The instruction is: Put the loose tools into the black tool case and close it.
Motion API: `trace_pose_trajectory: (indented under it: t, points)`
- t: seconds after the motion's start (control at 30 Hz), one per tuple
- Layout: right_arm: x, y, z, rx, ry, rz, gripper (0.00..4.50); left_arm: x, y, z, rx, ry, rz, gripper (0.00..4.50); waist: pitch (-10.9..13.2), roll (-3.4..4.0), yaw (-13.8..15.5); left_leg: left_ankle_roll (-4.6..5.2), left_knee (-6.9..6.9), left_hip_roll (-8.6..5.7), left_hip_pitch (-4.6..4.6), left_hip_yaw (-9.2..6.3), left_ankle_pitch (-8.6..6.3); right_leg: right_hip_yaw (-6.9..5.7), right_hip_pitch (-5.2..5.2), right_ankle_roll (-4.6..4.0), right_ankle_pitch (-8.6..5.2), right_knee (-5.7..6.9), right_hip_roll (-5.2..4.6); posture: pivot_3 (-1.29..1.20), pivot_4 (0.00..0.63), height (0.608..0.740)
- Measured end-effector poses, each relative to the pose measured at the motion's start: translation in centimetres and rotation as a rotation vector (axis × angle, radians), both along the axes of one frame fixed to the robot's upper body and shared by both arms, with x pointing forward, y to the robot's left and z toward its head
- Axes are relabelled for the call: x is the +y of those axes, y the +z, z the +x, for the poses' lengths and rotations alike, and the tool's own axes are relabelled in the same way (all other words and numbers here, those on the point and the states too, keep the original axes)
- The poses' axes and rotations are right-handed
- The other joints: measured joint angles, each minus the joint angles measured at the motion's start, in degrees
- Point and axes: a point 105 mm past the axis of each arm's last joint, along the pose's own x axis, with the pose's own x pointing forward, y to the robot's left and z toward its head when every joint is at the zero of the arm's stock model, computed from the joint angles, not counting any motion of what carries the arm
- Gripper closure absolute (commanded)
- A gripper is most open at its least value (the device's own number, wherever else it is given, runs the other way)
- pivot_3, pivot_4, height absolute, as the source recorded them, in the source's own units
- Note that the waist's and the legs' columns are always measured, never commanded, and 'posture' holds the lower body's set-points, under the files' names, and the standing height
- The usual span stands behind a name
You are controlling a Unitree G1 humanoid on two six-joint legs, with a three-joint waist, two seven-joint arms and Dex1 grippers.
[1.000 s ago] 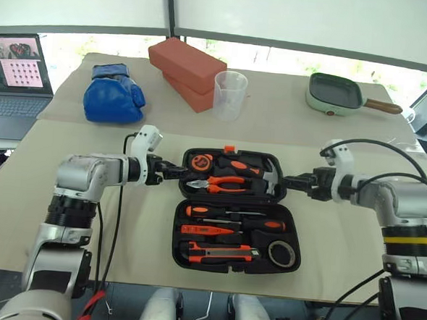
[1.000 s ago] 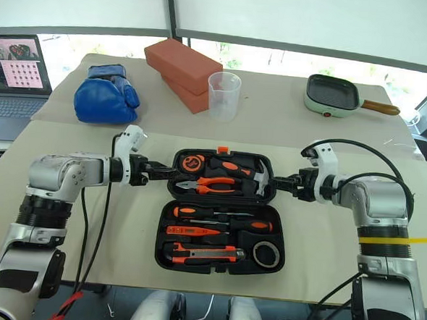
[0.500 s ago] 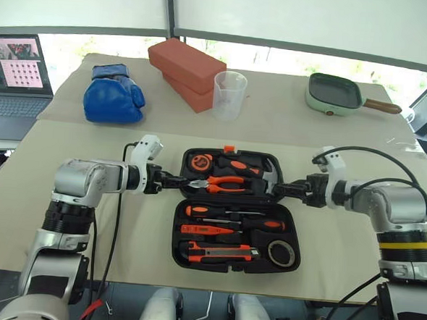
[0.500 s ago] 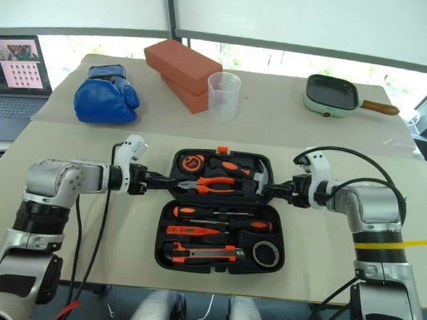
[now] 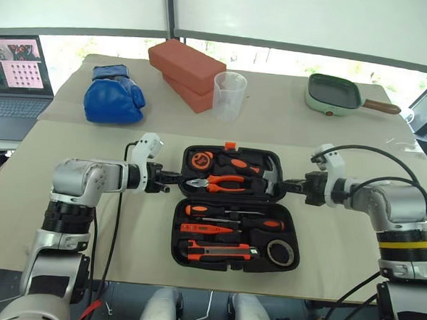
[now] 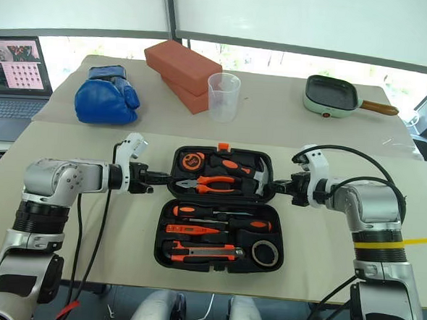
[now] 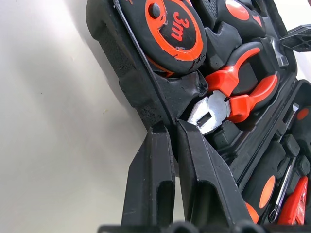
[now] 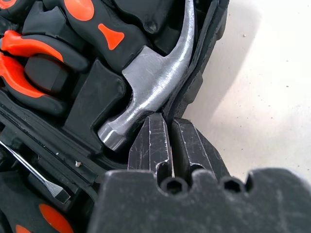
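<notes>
Left gripper (image 5: 174, 179) pinches the far half's left rim of the black tool case (image 5: 230, 237) | right gripper (image 5: 288, 184) pinches its right rim | case lies open mid-table, screwdrivers (image 5: 235, 221) and utility knife (image 5: 219, 252) slotted | closing remains.

My desk (image 5: 65, 216) carries the open black tool case (image 5: 229, 209) before me; farther back lie a blue boxing glove (image 5: 114, 94), orange bricks (image 5: 186, 71), a clear cup (image 5: 229, 95), and a green pan (image 5: 336, 94).

The black tool case (image 5: 237, 207) lies open on the surface (image 5: 339, 233), the left gripper (image 5: 175, 177) and right gripper (image 5: 288, 183) at its far half's ends.
</notes>
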Motion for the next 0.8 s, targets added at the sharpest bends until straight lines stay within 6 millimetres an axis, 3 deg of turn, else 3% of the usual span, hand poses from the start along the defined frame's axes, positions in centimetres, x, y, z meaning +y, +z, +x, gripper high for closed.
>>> trace_pose_trajectory:
  t: [0.17, 0.37, 0.8]
  points:
    - [0.4, 0.7, 0.0, -0.092, -0.001, -0.024, 4.45, 0.0, 0.3, -0.3, -0.076, 0.008, -0.014, 4.49, 0.01, 0.01, -0.01, -0.02, -0.09, 0.00, -0.09, 0.01, 0.01, 0.03, -0.13, -0.01, 0.00, -0.01, -0.04, 0.00, 0.150, 0.738]
    - [0.1, 2.5, 0.5, -0.326, -0.017, -0.112, 4.45, -0.7, 0.8, 0.1, -0.320, 0.068, -0.009, 4.49, 0.05, 0.04, 0.42, -0.04, -0.25, -0.04, -0.12, 0.02, 0.02, 0.02, -0.14, -0.01, 0.01, -0.17, -0.11, 0.00, 0.150, 0.738]
    - [-0.6, 1.0, -2.8, -0.735, 0.034, -0.353, 4.45, -1.6, 0.9, -1.4, -0.865, 0.034, 0.238, 4.49, 0.05, 0.04, 1.17, -0.07, -0.53, -0.03, 0.06, 0.08, 0.04, 0.03, -0.01, -0.03, 0.01, -0.36, -0.11, 0.00, 0.150, 0.738]
